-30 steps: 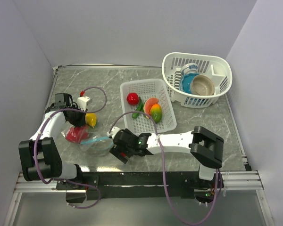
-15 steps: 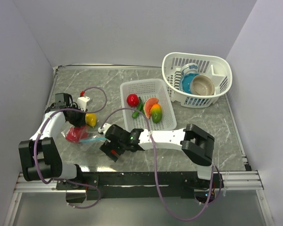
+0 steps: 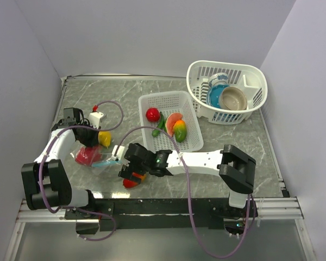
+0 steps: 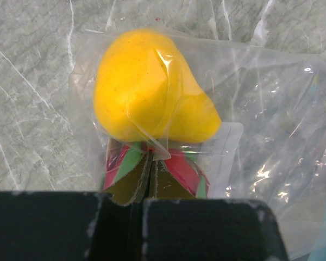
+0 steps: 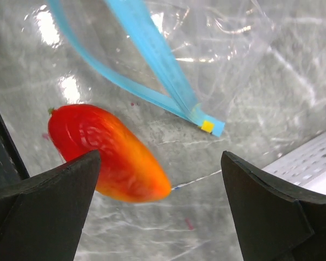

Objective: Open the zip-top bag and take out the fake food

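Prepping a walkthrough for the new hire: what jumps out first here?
A red-orange toy lies loose on the table under the open right gripper, beside the clear bag and its blue zip strip. The shut left gripper pinches that bag at the left, a bright yellow toy fruit inside it. More toy food sits in the flat white basket mid-table.

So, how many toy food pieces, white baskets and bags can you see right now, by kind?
Glossy plastic toy food: 7 (red round fruit, green pod, pink slice, mango, yellow fruit, red piece, red-orange pepper)
White slotted plastic baskets: 2 (rectangular basket, oval basket)
Clear zip-top bag: 1
Total: 10
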Controlling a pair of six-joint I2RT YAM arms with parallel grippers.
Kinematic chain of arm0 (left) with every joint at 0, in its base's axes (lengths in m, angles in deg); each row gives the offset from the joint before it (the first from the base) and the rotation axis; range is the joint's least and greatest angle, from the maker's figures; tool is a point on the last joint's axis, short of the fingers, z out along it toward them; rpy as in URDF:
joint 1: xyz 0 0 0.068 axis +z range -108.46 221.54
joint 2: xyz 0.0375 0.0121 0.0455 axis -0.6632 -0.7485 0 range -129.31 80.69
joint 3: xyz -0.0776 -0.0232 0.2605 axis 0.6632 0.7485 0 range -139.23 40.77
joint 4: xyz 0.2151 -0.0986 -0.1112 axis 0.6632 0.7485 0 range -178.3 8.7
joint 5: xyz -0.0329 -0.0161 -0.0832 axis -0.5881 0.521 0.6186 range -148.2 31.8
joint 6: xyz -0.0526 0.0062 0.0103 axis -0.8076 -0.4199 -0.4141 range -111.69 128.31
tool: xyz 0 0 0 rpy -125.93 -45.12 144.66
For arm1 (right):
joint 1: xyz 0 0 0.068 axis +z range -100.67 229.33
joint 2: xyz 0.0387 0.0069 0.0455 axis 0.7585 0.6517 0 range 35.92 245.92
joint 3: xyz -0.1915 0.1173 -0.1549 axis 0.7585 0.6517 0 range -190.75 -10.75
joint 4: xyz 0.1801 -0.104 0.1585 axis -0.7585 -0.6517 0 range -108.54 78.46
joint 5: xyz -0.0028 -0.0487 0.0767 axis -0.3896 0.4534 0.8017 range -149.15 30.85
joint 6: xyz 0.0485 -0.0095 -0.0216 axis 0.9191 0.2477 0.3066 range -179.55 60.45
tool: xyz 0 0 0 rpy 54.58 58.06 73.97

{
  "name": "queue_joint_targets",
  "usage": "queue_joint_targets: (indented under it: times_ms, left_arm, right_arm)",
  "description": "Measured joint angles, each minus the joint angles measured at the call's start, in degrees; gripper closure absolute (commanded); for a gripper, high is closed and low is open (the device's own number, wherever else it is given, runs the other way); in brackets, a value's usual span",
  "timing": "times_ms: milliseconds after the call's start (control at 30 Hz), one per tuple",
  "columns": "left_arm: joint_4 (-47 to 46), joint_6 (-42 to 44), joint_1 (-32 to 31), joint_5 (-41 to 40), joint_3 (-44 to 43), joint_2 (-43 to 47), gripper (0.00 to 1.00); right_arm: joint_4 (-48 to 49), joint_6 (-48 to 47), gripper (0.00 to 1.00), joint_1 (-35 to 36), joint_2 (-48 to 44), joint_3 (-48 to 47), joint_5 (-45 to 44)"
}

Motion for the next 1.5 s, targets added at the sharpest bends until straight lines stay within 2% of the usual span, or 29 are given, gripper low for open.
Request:
queue_joint_targets:
  times_ms: [200, 467, 767, 933, 967, 1067, 1100, 1167, 1200, 1233, 1333, 1500]
  left_arm:
    - [0.3, 0.1, 0.0, 0.0, 0.0, 0.1, 0.99]
    - [0.7, 0.4, 0.0, -0.2, 0.0, 0.4, 0.99]
    - [1.0, 0.5, 0.0, -0.1, 0.1, 0.5, 0.99]
    - [1.4, 0.4, 0.0, -0.1, 0.0, 0.6, 0.99]
    - [1.5, 0.4, 0.0, -0.1, 0.0, 0.7, 0.99]
    - [2.4, 0.4, 0.0, 0.1, -0.1, 1.0, 0.99]
    - [3.1, 0.2, 0.0, 0.3, -0.5, 1.0, 0.99]
    - [4.3, 0.0, 0.0, 0.7, -1.5, 1.0, 0.99]
    - [5.4, -0.3, 0.0, 1.1, -2.4, 1.0, 0.99]
    - [6.5, -0.6, 0.0, 1.6, -3.4, 1.0, 0.99]
    - [10.7, -1.6, 0.0, 3.8, -8.6, 0.4, 0.98]
    - [15.4, -2.0, 0.0, 7.0, -14.4, 0.1, 0.88]
  right_arm:
    - [-2.1, -6.8, 0.01, 0.1, -0.1, -1.3, 6.8]
    - [-5.0, -8.1, 0.02, 0.1, -0.1, -1.9, 14.5]
    - [-1.9, -8.1, 0.02, -1.1, 3.8, -1.7, 13.2]
    - [-0.5, -7.6, 0.07, -1.6, 7.4, -1.9, 12.6]
    - [-0.3, -7.5, 0.1, -1.6, 8.1, -1.9, 12.7]
    - [-0.4, -6.6, 0.29, -1.6, 9.6, -1.9, 13.4]
    - [-0.4, -6.4, 0.44, -1.6, 9.6, -1.9, 13.6]
    - [-0.4, -6.1, 0.63, -1.7, 9.6, -1.9, 13.5]
    - [-0.5, -5.4, 0.81, -1.8, 9.5, -1.9, 13.4]
    - [-0.6, -4.9, 0.86, -1.8, 9.5, -1.9, 13.1]
    - [-0.5, -3.5, 0.91, -2.1, 8.8, -1.6, 11.0]
    - [0.3, -1.3, 0.86, -3.1, 1.4, 0.5, 8.7]
